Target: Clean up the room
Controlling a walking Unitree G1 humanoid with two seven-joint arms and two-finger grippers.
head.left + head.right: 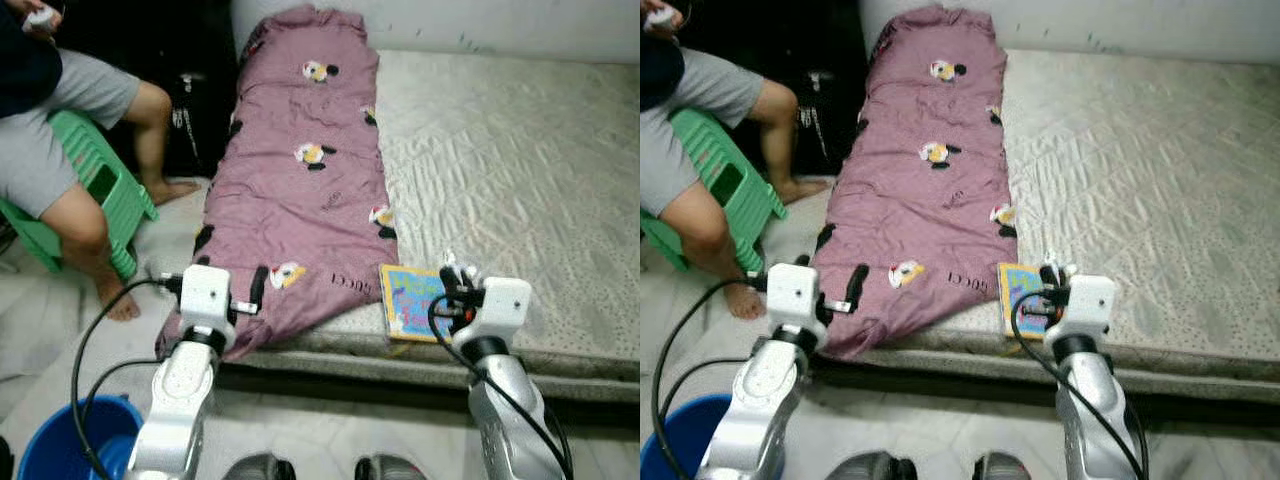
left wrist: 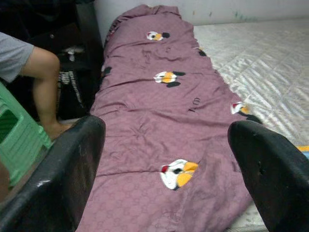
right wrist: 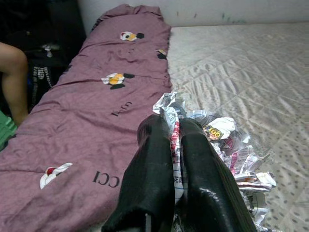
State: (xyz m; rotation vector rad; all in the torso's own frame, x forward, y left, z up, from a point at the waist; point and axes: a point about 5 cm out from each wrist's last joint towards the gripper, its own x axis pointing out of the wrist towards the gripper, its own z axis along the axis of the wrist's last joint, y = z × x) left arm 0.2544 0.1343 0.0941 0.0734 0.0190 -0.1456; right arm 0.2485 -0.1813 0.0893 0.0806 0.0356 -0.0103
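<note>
Pinching crumpled newspaper (image 3: 212,133) tight, your right tool (image 3: 176,130) hangs over the bed (image 1: 520,160) edge; left tool (image 2: 169,159) gapes wide above the purple blanket (image 1: 300,190). Booklet (image 1: 408,300) still lies there; plenty left.

Low bed with bare quilted grey mattress (image 1: 520,180) fills right and centre of frame. Mauve patterned blanket (image 1: 295,180) runs along its left side. Pale wall (image 1: 480,20) at top. Light tiled floor (image 1: 300,430) at bottom. Green plastic stool (image 1: 105,190) upper left, person (image 1: 50,120) seated on it. Blue bucket (image 1: 60,440) lower left.
</note>
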